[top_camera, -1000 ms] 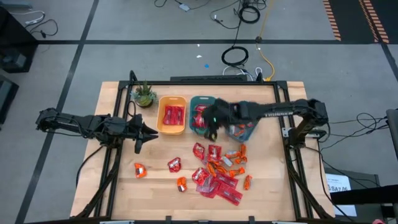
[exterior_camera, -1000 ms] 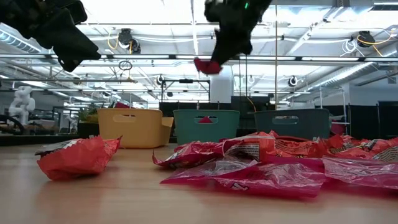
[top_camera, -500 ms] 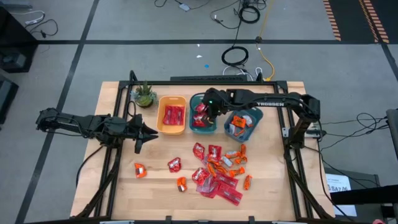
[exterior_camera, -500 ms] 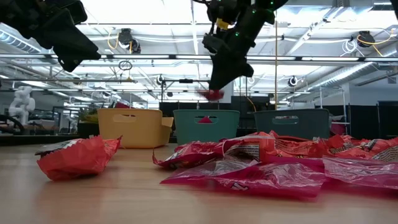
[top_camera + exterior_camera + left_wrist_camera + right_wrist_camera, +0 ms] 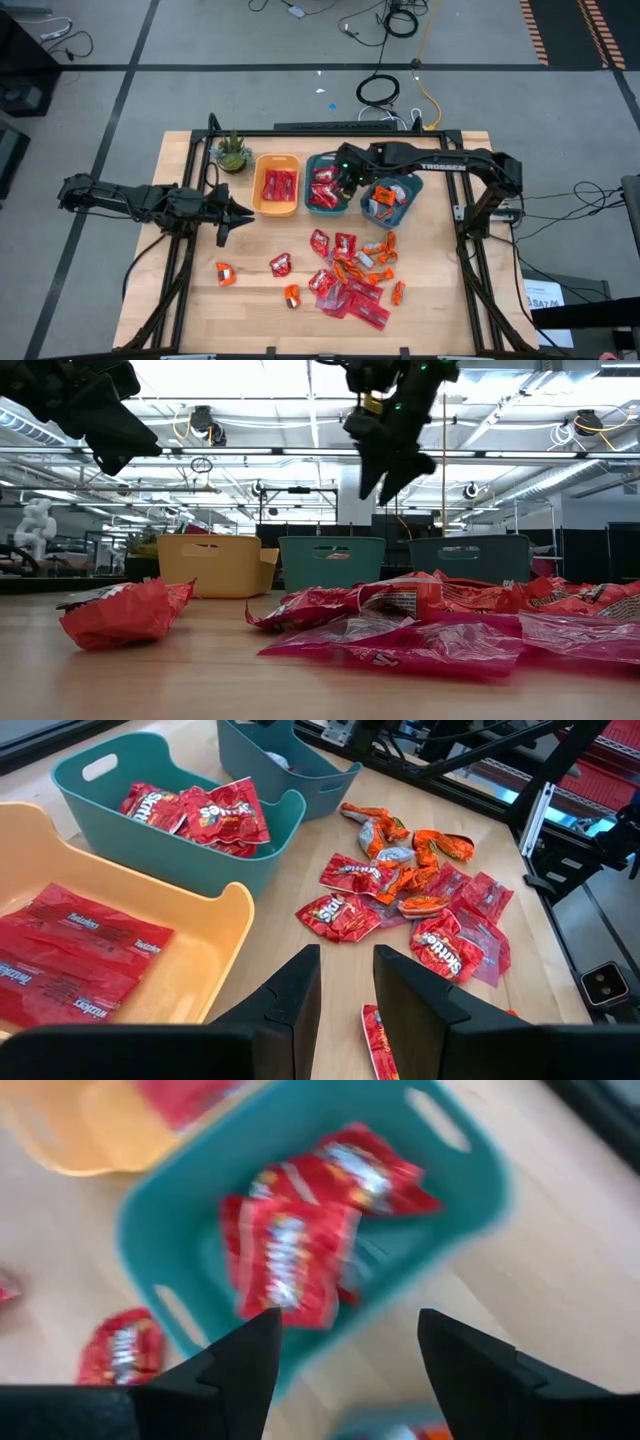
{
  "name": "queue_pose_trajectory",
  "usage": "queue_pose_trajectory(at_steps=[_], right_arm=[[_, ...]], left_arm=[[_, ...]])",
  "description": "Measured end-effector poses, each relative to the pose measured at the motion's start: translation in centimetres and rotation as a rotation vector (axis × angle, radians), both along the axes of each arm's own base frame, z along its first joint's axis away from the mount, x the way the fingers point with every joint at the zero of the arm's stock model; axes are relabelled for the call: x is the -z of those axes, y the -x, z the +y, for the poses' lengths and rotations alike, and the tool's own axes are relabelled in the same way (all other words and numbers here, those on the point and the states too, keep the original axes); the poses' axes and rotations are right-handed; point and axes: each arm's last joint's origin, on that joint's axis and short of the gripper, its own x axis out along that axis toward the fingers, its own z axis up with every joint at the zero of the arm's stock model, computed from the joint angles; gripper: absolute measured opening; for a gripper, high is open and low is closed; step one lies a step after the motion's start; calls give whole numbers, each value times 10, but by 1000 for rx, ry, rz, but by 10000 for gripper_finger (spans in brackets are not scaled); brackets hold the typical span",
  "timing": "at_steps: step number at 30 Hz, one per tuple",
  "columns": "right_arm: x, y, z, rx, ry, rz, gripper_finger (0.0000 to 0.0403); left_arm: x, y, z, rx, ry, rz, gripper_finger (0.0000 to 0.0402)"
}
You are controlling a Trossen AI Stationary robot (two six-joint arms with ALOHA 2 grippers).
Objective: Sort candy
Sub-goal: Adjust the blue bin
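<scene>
My right gripper [image 5: 345, 186] hangs open above the middle teal bin [image 5: 309, 165], with nothing between its fingers [image 5: 390, 468]. Several red squarish candy packets [image 5: 300, 1250] lie in that bin below it. Longer red packets [image 5: 277, 185] lie in the yellow bin [image 5: 259, 190]. A pile of red and orange candy [image 5: 350, 275] lies on the table toward the near edge, with single pieces [image 5: 224, 273] to its left. My left gripper [image 5: 236, 214] waits above the table's left part, slightly open and empty [image 5: 345, 985].
A third, darker teal bin [image 5: 403, 205] with a few sweets stands right of the middle bin. A small potted plant [image 5: 232, 152] stands at the far left, beside the yellow bin. Bare wood shows left of the pile [image 5: 190, 290].
My right gripper has carried a red packet toward the table's far edge, over the middle teal bin, and has opened. The packet has dropped from the fingers into the bin. The gripper has then shifted slightly toward the right.
</scene>
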Motion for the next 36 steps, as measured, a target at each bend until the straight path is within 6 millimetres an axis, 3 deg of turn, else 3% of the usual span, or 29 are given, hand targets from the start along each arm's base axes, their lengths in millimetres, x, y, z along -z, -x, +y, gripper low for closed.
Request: queue_pose_trajectory(at_steps=[5,10,19,29,36], right_arm=[[-9,25,18,238,112,55,223],[-6,67,39,473,114,31,222],[46,144,64,967,-170,-140,222],[90,166,60,1147,-253,-29,217],[107,169,52,1138,-267,-53,159]], left_arm=[[0,0,0,0,0,0,105],[0,0,0,0,0,0,105],[0,0,0,0,-1,0,105],[0,0,0,0,-1,-1,105],[0,0,0,-4,-3,-1,105]])
